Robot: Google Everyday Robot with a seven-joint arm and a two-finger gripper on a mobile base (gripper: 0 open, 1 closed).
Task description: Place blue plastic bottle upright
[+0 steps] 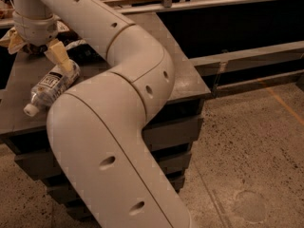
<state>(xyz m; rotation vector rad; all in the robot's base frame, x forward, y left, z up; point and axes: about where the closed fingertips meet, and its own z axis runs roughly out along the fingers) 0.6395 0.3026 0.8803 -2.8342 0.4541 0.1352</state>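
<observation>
To the left of the gripper (58, 56) and a little behind it you have a crumpled tan bag (10, 40); what it holds cannot be made out. Just below the gripper the blue plastic bottle (51, 85) lies on its side on the dark table (187, 82), not yet stood up. Its white cap (31, 110) points away from the gripper toward the near left edge, and its base is the end nearest the gripper. The gripper is open, but you cannot tell whether it touches the bottle or only hangs close above it.

Expect the bottle to be light, thin-walled and slick. It will likely dent under a hard squeeze and roll if nudged. Take it across the labelled middle, then swing the cap end up. Whether any water is inside does not show. To the right, the robot's arm (137, 65) crosses the table.
</observation>
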